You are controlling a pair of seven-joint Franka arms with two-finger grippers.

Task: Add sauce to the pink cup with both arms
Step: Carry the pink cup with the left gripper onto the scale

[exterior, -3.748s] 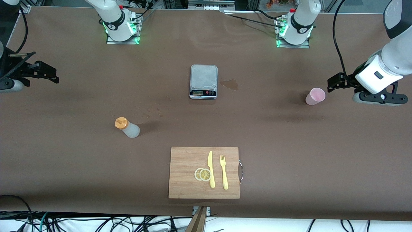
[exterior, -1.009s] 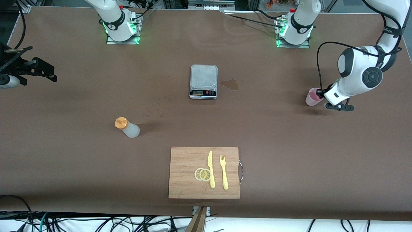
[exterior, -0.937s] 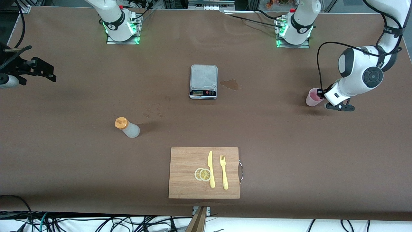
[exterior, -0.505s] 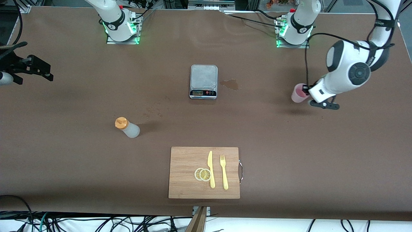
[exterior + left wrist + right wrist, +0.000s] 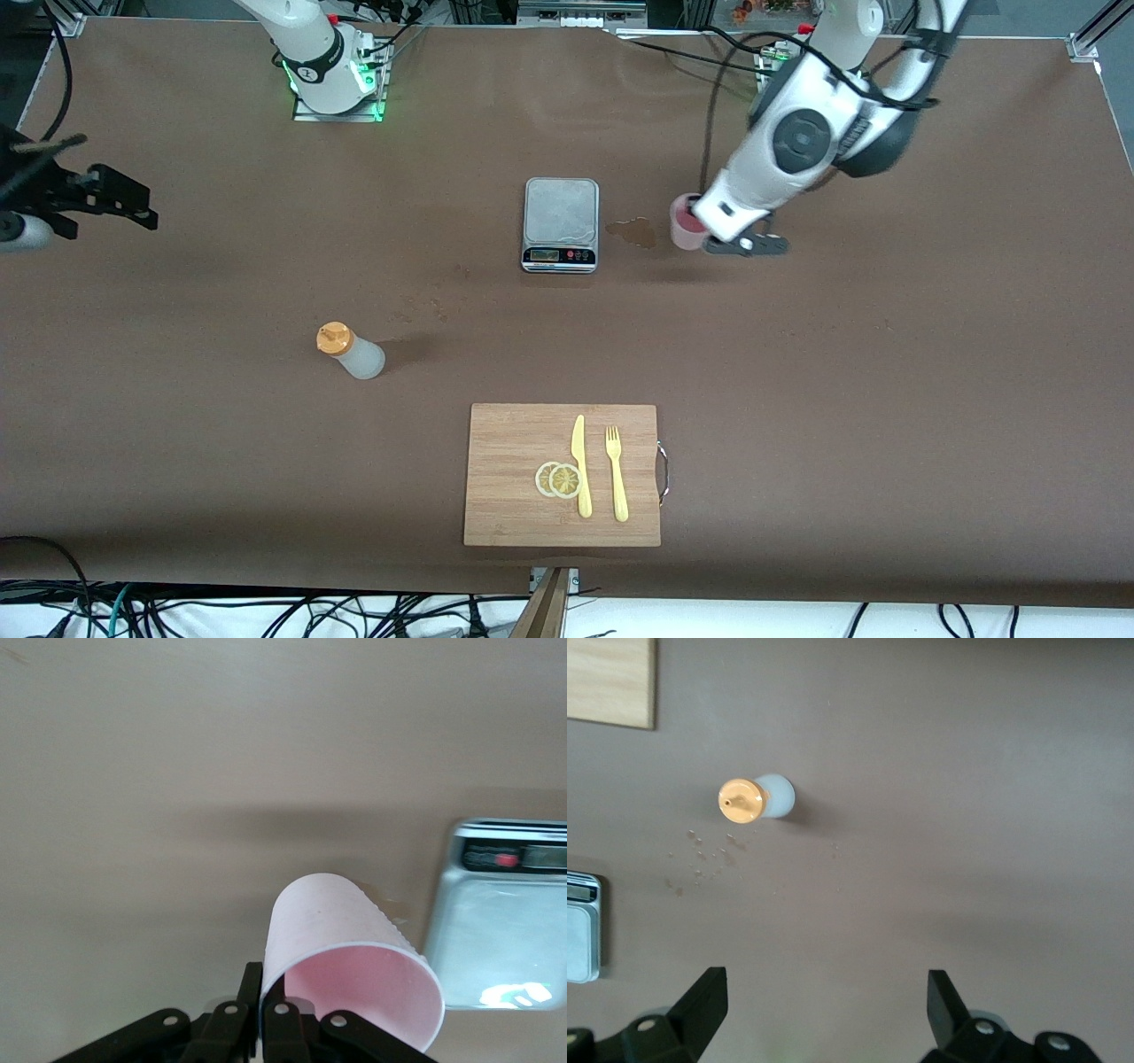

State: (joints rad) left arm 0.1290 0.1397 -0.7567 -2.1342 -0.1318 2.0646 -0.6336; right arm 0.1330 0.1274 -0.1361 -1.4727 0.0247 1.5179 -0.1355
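Pink cup aloft; sauce bottle upright on table

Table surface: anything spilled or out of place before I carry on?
Yes. A wet stain lies on the table beside the scale, toward the left arm's end. The left end effector carries the pink cup above it. Small droplets dot the table near the sauce bottle.

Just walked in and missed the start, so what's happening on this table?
The left gripper has its fingers shut on the rim of the pink cup and holds it above the table, over the wet stain beside the scale. The sauce bottle stands untouched, nearer the front camera toward the right arm's end. The right gripper waits open at that end. Nothing has been poured yet.
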